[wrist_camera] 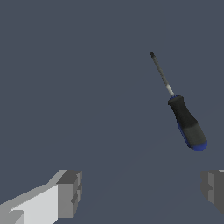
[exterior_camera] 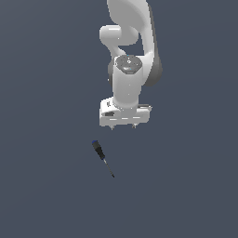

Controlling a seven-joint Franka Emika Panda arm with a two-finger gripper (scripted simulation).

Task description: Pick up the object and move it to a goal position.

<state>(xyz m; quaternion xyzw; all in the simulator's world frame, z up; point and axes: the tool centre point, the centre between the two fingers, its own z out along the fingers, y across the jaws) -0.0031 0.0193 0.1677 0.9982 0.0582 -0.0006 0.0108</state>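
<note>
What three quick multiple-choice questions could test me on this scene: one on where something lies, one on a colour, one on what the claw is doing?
1. Where does the screwdriver lie?
A. between the fingers
B. on the surface, apart from the gripper
C. lifted in the air

2. What colour is its end cap?
A. red
B. yellow
C. blue

3. How is the gripper?
A. open and empty
B. shut on the screwdriver
C. out of sight

Answers: 1 B, the wrist view shows it lying beyond the fingers. 2 C, blue shows at the handle's end. 3 A, the fingers stand wide apart with nothing between them.
</note>
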